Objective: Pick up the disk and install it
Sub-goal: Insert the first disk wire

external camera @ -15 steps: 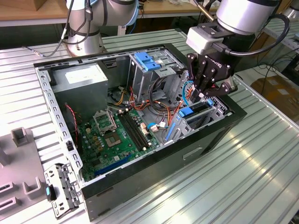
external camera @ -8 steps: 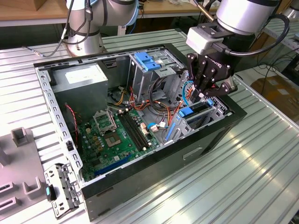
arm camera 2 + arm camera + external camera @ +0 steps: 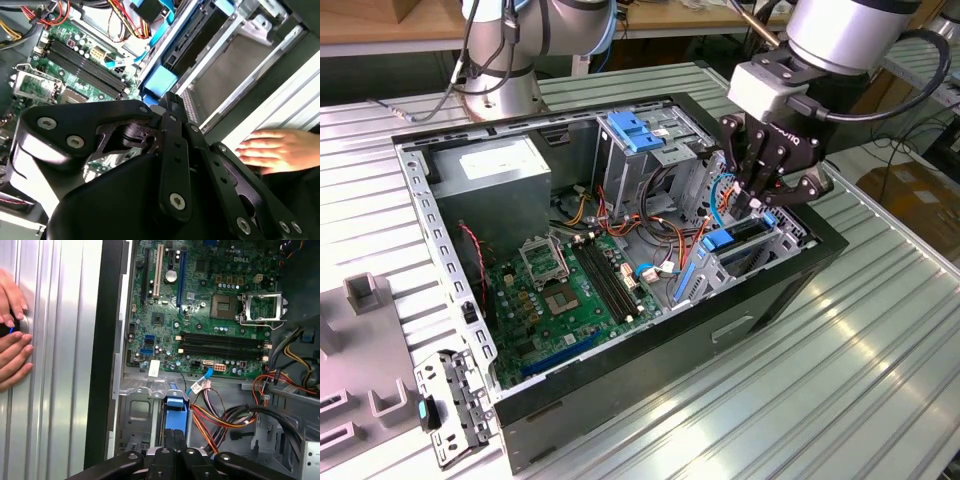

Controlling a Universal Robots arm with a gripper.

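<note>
The disk point(image 3: 744, 234) stands on edge in the drive cage at the exterior view's right end of the open computer case point(image 3: 650, 350). Its dark body point(image 3: 192, 47) runs between blue rails, and its blue end point(image 3: 176, 402) sits among the cage's metal walls. My gripper point(image 3: 757, 205) hangs directly over that cage. Its fingers point(image 3: 172, 102) are pressed together at the disk's near end in both wrist views, the tips point(image 3: 175, 436) just behind the blue end. Nothing shows between the fingers.
Inside the case lie the green motherboard point(image 3: 565, 290), the grey power-supply box point(image 3: 495, 170), a blue-topped drive bay point(image 3: 635, 130) and loose cables point(image 3: 225, 417). A person's hands point(image 3: 12, 340) rest on the ribbed table beside the case. A grey fixture point(image 3: 360, 292) and a bracket point(image 3: 450, 410) lie at the exterior view's left.
</note>
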